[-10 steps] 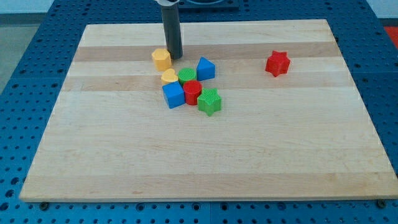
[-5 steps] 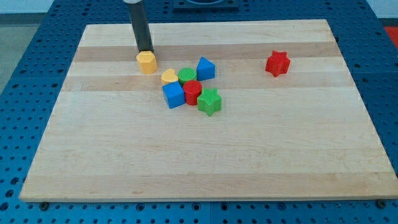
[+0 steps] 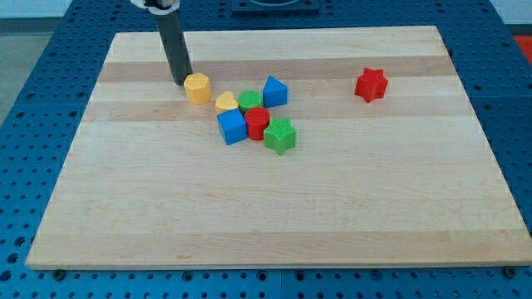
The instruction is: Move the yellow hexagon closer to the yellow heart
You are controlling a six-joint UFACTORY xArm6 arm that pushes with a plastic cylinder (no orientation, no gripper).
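Note:
The yellow hexagon lies on the wooden board, up and to the left of the block cluster. The yellow heart sits just to its lower right, with a small gap between them, at the cluster's upper left corner. My tip is down on the board right beside the hexagon's upper left side, touching or nearly touching it. The dark rod rises from there to the view's top.
The cluster holds a green block, a blue triangular block, a blue cube, a red cylinder and a green star. A red star sits alone at the upper right.
The rod swung from the hexagon's right side round its top to its upper left. The hexagon first slid left away from the heart and now sits slightly lower right.

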